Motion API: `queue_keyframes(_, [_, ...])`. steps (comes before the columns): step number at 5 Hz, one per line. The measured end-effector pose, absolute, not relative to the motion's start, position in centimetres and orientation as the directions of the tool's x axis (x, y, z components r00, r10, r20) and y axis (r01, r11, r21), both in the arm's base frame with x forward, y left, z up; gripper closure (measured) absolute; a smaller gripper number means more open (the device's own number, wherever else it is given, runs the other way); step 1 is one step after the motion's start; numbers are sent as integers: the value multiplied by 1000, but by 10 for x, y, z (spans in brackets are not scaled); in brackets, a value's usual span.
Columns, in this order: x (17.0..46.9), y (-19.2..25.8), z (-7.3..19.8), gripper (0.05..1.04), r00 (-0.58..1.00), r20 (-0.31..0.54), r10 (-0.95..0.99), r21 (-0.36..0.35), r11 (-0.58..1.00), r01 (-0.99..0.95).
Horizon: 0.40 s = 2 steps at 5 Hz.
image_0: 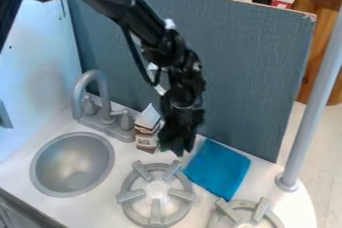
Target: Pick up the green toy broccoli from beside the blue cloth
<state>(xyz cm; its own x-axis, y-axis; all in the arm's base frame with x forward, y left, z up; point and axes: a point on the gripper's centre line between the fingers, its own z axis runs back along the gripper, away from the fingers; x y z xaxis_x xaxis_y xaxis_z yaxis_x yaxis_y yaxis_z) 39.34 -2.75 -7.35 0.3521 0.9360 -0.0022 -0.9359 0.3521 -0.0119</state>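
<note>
The black gripper (176,144) hangs down near the back of the white counter, above the rear edge of the left burner (156,192). Just left of it stands a small brown and white carton (145,134) with a gabled top, its right side partly behind the gripper. To the right a blue cloth (217,168) lies flat, close to the gripper, its upper end near the back panel.
A round grey sink (72,164) is at the left, with a grey faucet (100,97) behind it. A second burner (246,216) is at the front right. The tall grey-blue panel (257,67) rises behind the counter, and a grey post (310,107) stands at the right.
</note>
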Motion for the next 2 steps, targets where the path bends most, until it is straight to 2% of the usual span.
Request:
queue_keyframes(1, [392,-18,-69,780,135,-62,989,58,139,-989])
queue_keyframes(2, [383,-7,-75,780,-18,-69,997,118,-10,-993])
